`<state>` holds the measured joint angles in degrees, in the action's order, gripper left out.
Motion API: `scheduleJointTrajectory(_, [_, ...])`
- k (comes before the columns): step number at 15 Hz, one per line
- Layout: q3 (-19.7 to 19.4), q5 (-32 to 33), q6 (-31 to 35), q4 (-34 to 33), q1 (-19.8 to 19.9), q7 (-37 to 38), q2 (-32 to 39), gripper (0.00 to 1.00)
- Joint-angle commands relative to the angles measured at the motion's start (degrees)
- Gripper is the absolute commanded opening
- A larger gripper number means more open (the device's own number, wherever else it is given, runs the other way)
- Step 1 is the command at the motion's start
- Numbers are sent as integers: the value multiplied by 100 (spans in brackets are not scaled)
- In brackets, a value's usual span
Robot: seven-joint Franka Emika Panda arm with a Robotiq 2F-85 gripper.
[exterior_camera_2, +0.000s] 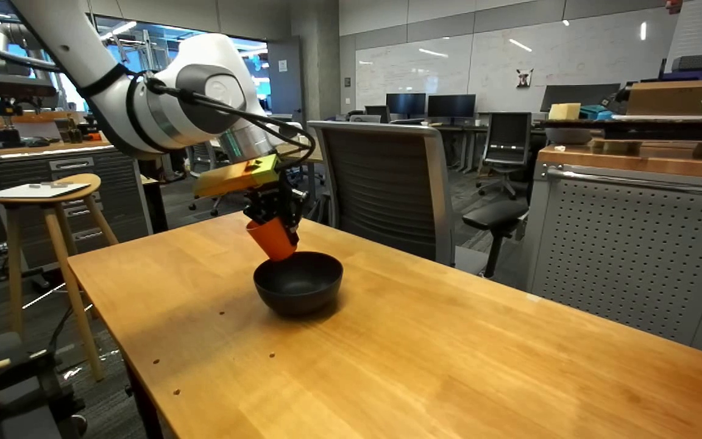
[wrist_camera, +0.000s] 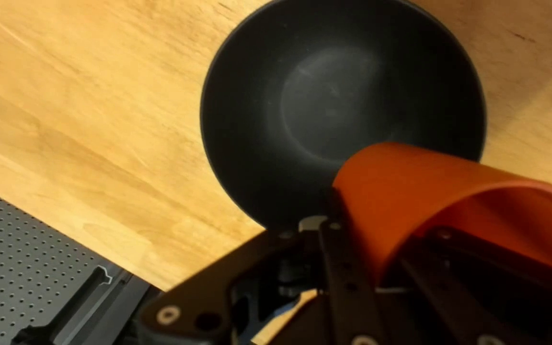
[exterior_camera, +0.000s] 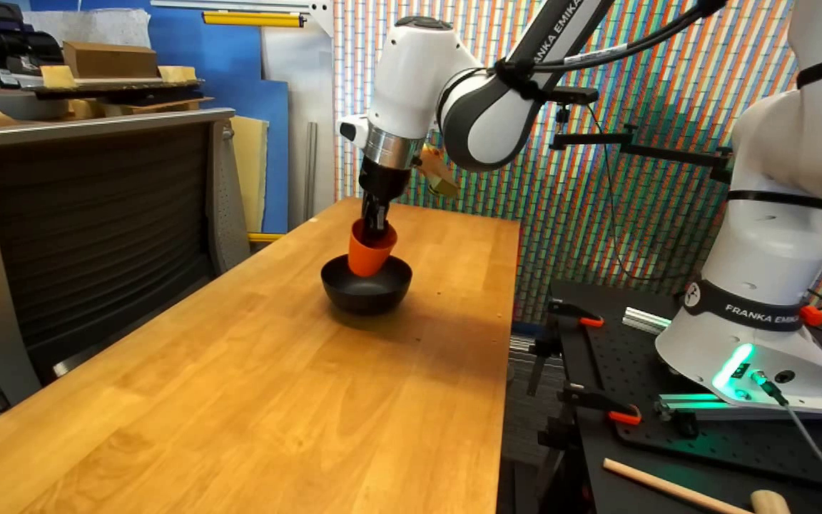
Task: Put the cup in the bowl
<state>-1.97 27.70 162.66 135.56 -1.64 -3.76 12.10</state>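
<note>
We see the black two-finger gripper (exterior_camera: 374,232) above the honey-coloured wooden worktop (exterior_camera: 297,385), its jaws drawn narrow and pinching the wall of the small orange-red, tapered, plastic-looking cup (exterior_camera_2: 270,238). In the wrist view we find one finger inside the cup and the other against its outer face. The cup leans, its mouth up toward the gripper and its base down over the shallow, round, matte-black bowl (wrist_camera: 333,105). We cannot tell whether that base touches the bowl's rim or dips below it.

The bowl stands upright on the worktop, roughly midway between the two long edges and well apart from the corners we can see. Along one long edge we have a grey-backed chair (exterior_camera_2: 381,189) with a silver frame. Beyond the opposite long edge, the white, rounded robot base (exterior_camera: 753,243) stands over a black perforated plate (exterior_camera: 732,450), with a pale wooden rod (exterior_camera: 668,485) lying near it. Past one corner we notice a round-topped wooden stool (exterior_camera_2: 89,182) bearing a white sheet (exterior_camera_2: 28,191).
</note>
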Motion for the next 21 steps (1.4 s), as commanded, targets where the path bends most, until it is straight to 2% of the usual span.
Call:
scheduleJointTrajectory(1, [-304,515,125,-387,-132,534,574,5])
scheduleJointTrajectory(4, [-224,296,110,-512,-37,488,983,5])
scheduleJointTrajectory(5, [-316,116,86,-549,-150,363,1091,6])
scheduleJointTrajectory(8, [-140,-330,-123,-673,-72,79,1293,13])
scheduleJointTrajectory(9, [-158,-379,-175,-761,-110,57,1355,32])
scheduleJointTrajectory(12, [-98,-598,-224,-928,-98,-24,1391,54])
scheduleJointTrajectory(15, [-203,-508,-93,-952,-215,26,1298,78])
scheduleJointTrajectory(18, [-311,-403,35,-982,-324,136,1234,99])
scheduleJointTrajectory(21, [-353,-456,145,-980,-365,192,1089,100])
